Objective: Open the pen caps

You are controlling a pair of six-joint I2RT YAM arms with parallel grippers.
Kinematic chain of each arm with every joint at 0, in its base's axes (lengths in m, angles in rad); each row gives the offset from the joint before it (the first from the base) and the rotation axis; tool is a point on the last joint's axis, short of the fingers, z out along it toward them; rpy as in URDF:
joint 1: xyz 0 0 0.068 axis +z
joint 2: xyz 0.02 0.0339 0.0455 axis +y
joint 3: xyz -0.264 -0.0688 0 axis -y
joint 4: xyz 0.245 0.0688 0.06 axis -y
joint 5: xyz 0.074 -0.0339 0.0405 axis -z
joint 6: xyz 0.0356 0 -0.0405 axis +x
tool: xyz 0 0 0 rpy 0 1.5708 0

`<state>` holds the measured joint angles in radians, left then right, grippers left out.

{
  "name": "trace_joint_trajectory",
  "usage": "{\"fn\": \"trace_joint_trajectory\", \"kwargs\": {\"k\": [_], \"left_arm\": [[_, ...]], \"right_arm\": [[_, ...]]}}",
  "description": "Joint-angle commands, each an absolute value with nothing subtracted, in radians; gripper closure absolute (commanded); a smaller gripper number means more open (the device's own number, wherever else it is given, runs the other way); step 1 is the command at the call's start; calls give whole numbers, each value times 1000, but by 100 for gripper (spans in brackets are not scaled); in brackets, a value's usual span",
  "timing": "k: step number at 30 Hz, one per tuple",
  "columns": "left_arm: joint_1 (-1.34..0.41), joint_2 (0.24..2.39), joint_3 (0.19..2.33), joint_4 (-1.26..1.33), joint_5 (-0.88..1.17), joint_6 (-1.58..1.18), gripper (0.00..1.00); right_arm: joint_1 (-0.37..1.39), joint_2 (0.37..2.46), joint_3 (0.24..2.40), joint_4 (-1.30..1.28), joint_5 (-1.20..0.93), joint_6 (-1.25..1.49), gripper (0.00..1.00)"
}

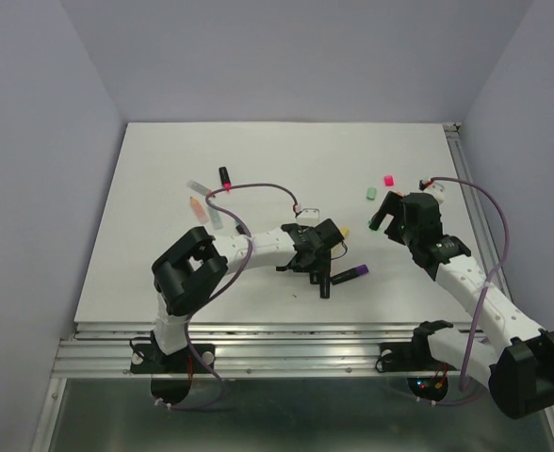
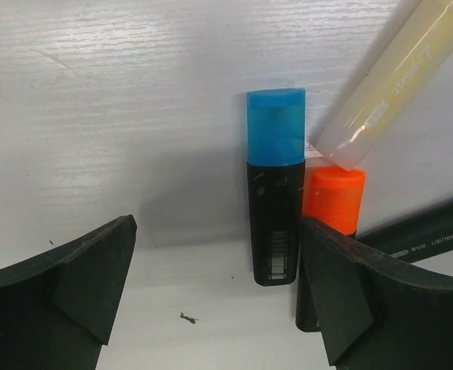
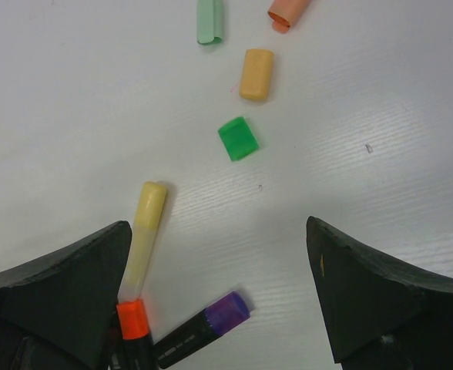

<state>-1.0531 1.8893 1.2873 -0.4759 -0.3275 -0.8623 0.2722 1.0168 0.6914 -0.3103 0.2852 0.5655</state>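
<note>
In the left wrist view a black pen with a blue cap [image 2: 276,127] lies on the table, its barrel just inside the right finger of my open left gripper [image 2: 215,254]. Beside it are an orange cap [image 2: 333,199] on another black pen and a pale yellow pen [image 2: 392,77]. From above, the left gripper [image 1: 317,252] hangs over this cluster. My right gripper [image 1: 382,218] is open and holds nothing. Its view shows loose green [image 3: 237,139], peach [image 3: 256,74] and pale green [image 3: 209,21] caps, plus a purple cap [image 3: 228,312] on its pen.
A loose pink cap [image 1: 388,179] and a pale green cap [image 1: 371,192] lie at the back right. A black pen with a pink tip [image 1: 225,176] and pale translucent barrels [image 1: 202,200] lie at the back left. The aluminium rail [image 1: 258,339] borders the near edge.
</note>
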Motion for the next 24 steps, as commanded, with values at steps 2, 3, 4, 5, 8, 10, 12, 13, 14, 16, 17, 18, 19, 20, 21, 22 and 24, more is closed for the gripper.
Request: {"fn": "trace_joint_trajectory", "kwargs": {"k": [2, 3, 4, 5, 8, 10, 12, 13, 14, 16, 17, 18, 19, 20, 21, 22, 24], "left_arm": [[-1058, 1916, 1354, -541, -368, -885, 3], [-1060, 1922, 1356, -543, -370, -887, 3], [-1058, 1925, 1356, -545, -368, -891, 4], [-1060, 1933, 1356, -545, -365, -891, 4], [-1060, 1939, 1358, -542, -361, -893, 4], [-1060, 1942, 1356, -534, -356, -890, 4], [-1060, 1948, 1358, -531, -351, -890, 6], [-1060, 1953, 1358, -528, -350, -887, 8], [-1060, 1956, 1356, -528, -347, -888, 12], [-1060, 1965, 1355, -520, -338, -881, 19], [-1061, 1968, 1351, -515, -331, -879, 22], [-1063, 1970, 1347, -502, -319, -877, 28], [-1068, 1971, 1339, -496, -311, -873, 30], [-1069, 1970, 1339, -485, -305, -871, 33], [-1072, 1971, 1329, -471, -295, -873, 37], [-1075, 1970, 1321, -463, -290, -874, 41], [-1086, 1967, 1292, -431, -272, -888, 52]], "right_arm": [[272, 1019, 681, -299, 305, 568, 0], [272, 1022, 681, -299, 308, 568, 0], [270, 1022, 681, -301, 308, 569, 0], [270, 1020, 681, -299, 307, 569, 0], [272, 1020, 680, -298, 305, 569, 0], [270, 1022, 680, -298, 307, 569, 0], [272, 1020, 680, -298, 305, 571, 0], [272, 1022, 680, -296, 305, 571, 0], [270, 1023, 680, -299, 307, 569, 0], [270, 1025, 680, -299, 308, 571, 0], [271, 1023, 680, -298, 311, 569, 0], [272, 1022, 680, -298, 311, 571, 0], [270, 1019, 680, -298, 311, 569, 0], [271, 1019, 680, -298, 311, 569, 0], [272, 1017, 680, -298, 311, 569, 0], [270, 1017, 678, -298, 311, 569, 0], [270, 1012, 678, -298, 313, 569, 0]]}}
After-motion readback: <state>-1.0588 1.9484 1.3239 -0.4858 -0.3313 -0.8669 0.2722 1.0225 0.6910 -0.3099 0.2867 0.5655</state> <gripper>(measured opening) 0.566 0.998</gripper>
